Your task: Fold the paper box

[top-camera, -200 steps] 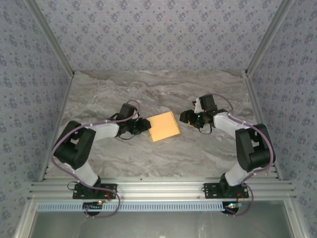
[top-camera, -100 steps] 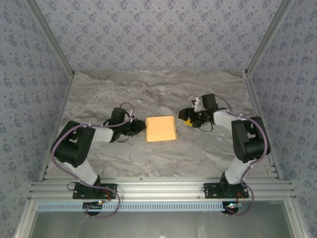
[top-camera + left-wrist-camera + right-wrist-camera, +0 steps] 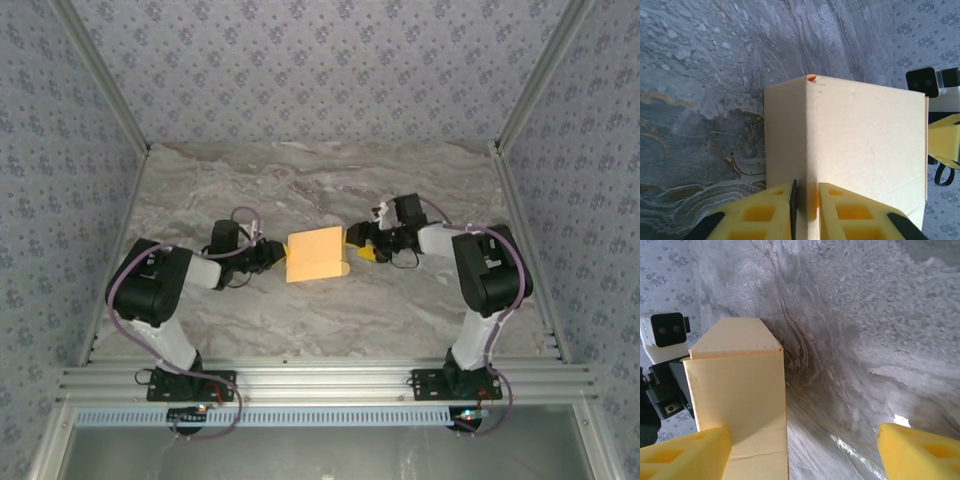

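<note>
The paper box is a yellow-orange card shape standing on the marble table between the two arms. My left gripper is shut on its left edge. In the left wrist view the yellow fingers pinch a folded corner of the paper box, and the left gripper shows only a narrow gap. My right gripper is at the box's right edge, open wide. In the right wrist view the paper box sits against the left finger, with the right gripper spread far apart.
Patterned walls enclose the table on three sides. A metal rail runs along the near edge by the arm bases. The right arm's wrist camera shows just past the box in the left wrist view.
The box has shifted left and turned squarer in the left gripper's hold. The right gripper has moved left up to the box's right edge and opened wider.
</note>
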